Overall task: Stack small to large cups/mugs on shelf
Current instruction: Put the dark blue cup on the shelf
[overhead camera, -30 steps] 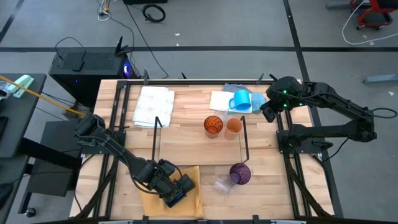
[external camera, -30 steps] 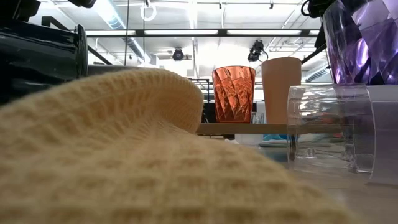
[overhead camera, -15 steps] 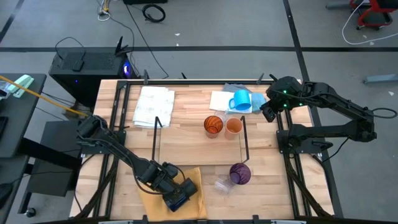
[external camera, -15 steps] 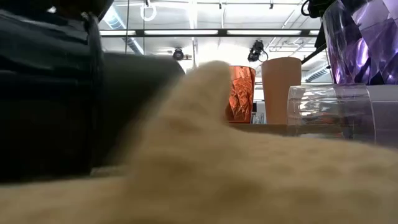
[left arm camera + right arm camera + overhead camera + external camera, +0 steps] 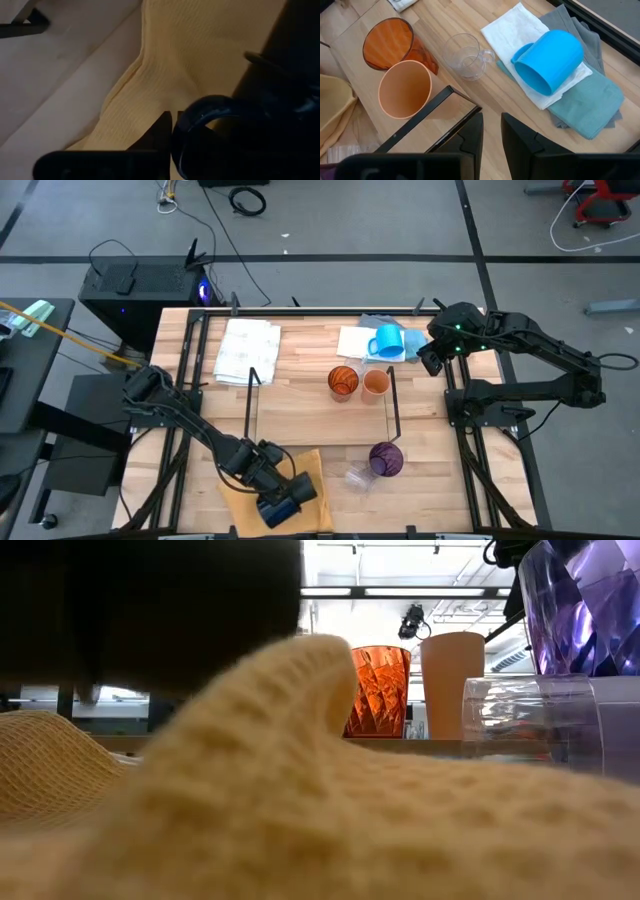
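My left gripper is down at the near left over the yellow cloth, shut on the dark navy mug. In the low view they are one dark mass above the bunched cloth. My right gripper hangs narrowly open at the far right, holding nothing. Below it the bright blue mug lies on its side on folded cloths. Two orange cups stand on the shelf. A purple cup and a clear glass on its side sit near the front edge. My left gripper has the navy mug by its handle loop. One finger lies against the loop's outer side. The other finger is lost in the dark of the mug. The fingers come steeply from above. Whether the mug still rests on the cloth I cannot tell.
A white folded cloth lies at the far left. A small clear glass mug stands between the blue mug and the shelf's wire end loop. The shelf's left and middle board is bare.
My left gripper has sunk a little toward the near edge onto the navy mug. In the low view the dark mass has grown to fill the upper left. The yellow cloth below it has been pushed into a higher fold.
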You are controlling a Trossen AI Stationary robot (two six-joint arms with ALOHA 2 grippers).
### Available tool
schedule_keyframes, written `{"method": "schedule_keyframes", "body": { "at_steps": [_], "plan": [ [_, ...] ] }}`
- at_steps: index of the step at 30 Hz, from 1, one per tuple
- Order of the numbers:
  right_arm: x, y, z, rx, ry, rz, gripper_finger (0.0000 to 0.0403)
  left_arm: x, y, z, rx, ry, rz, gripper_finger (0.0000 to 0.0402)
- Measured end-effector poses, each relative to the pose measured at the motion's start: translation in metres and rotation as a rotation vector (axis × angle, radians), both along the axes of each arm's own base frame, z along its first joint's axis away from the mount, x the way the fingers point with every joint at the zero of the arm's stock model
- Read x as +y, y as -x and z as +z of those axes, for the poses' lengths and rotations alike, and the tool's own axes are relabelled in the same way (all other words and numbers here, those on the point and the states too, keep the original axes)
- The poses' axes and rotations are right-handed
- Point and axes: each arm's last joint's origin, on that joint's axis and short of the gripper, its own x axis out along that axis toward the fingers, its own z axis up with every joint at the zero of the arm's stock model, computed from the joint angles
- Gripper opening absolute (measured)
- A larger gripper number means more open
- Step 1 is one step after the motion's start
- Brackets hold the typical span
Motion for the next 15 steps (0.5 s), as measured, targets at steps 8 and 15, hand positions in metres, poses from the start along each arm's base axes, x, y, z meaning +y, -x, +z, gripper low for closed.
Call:
{"method": "schedule_keyframes", "body": {
  "at_steps": [8,15],
  "plan": [
    [0.000,0.000,0.000,-0.001,0.001,0.000,0.0075,0.007,0.005,0.010,0.014,-0.002,0.006,0.0032],
    [0.000,0.000,0.000,-0.003,0.002,0.001,0.0075,0.010,0.013,0.017,0.059,0.006,-0.012,0.0034]
  ]
}}
